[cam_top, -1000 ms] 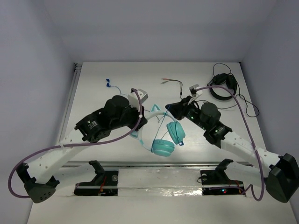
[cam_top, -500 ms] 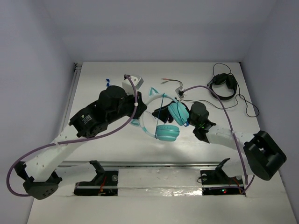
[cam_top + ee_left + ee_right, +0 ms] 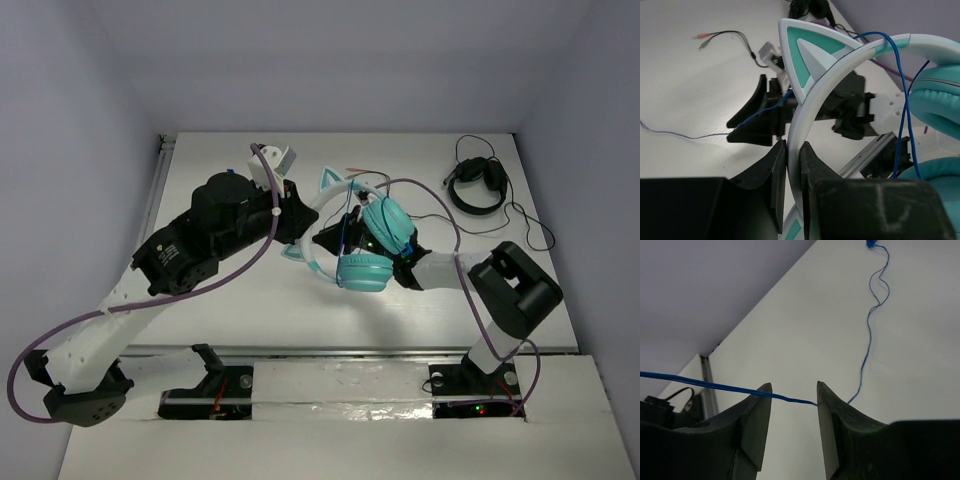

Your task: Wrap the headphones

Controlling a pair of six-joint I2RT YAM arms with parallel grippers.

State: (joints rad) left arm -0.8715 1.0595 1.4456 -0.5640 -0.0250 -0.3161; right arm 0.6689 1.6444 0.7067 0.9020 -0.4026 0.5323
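The teal headphones (image 3: 362, 268) with a white cat-ear headband (image 3: 328, 185) hang above the table's middle. My left gripper (image 3: 298, 232) is shut on the headband; in the left wrist view both jaws press on the white band (image 3: 794, 150) just below a cat ear (image 3: 810, 55). The thin blue cable (image 3: 900, 100) loops over the band and ear cups (image 3: 940, 100). My right gripper (image 3: 335, 236) sits just left of the cups, open. In the right wrist view (image 3: 792, 390) the cable (image 3: 790, 399) runs across its fingertips, unpinched, then trails over the table to the blue plug (image 3: 871, 244).
Small black headphones (image 3: 478, 186) with a black cable lie at the back right. A loose black cable with red tips (image 3: 368, 174) lies behind the teal headphones, also in the left wrist view (image 3: 720, 36). A metal rail (image 3: 330, 352) runs along the near edge.
My right gripper has swept left, from right of the headphones to just left of the cups, drawing the cable along. My left gripper has lifted the headphones higher and turned them.
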